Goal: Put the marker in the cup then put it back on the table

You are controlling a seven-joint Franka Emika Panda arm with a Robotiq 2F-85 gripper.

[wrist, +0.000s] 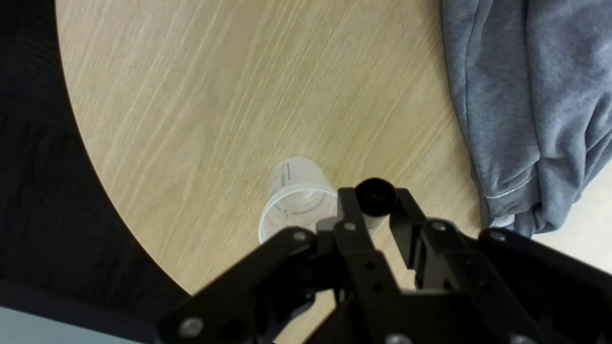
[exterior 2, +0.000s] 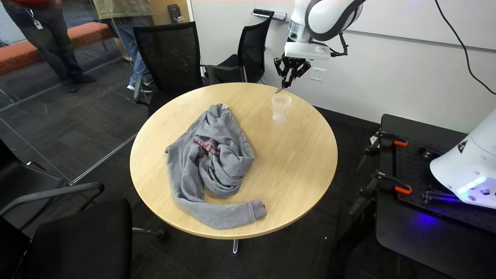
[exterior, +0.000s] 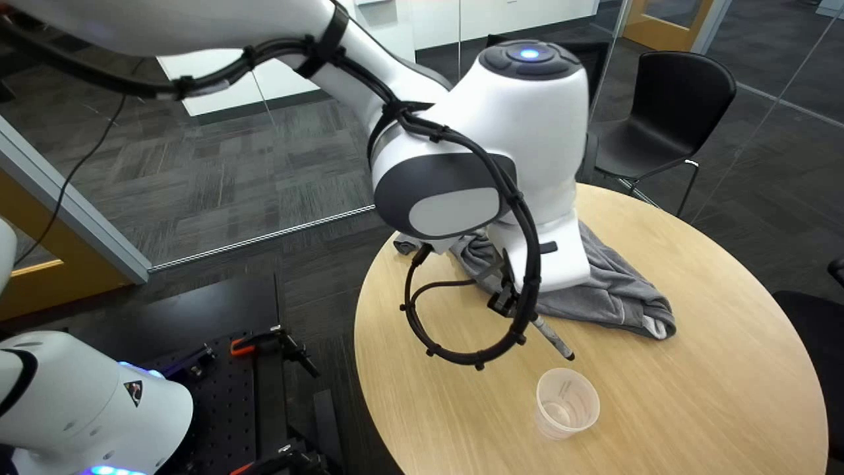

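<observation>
The marker [exterior: 554,339] is a thin greyish pen with a dark end. My gripper [wrist: 376,206] is shut on the marker, whose round black end [wrist: 375,195] shows between the fingertips in the wrist view. The gripper [exterior 2: 286,83] holds the marker [exterior 2: 279,90] tilted above the table in both exterior views. The translucent cup [exterior: 567,404] stands upright on the round tan table [exterior: 712,369], just beyond the marker's lower tip. The cup [exterior 2: 281,107] looks empty. In the wrist view the cup [wrist: 299,205] is left of the fingertips and partly hidden by them.
A crumpled grey cloth garment [exterior 2: 217,162] lies on the table; it also shows in the wrist view [wrist: 521,110]. Black chairs [exterior 2: 166,58] stand around the table. The robot's black base stand [exterior 2: 426,217] with clamps is beside it.
</observation>
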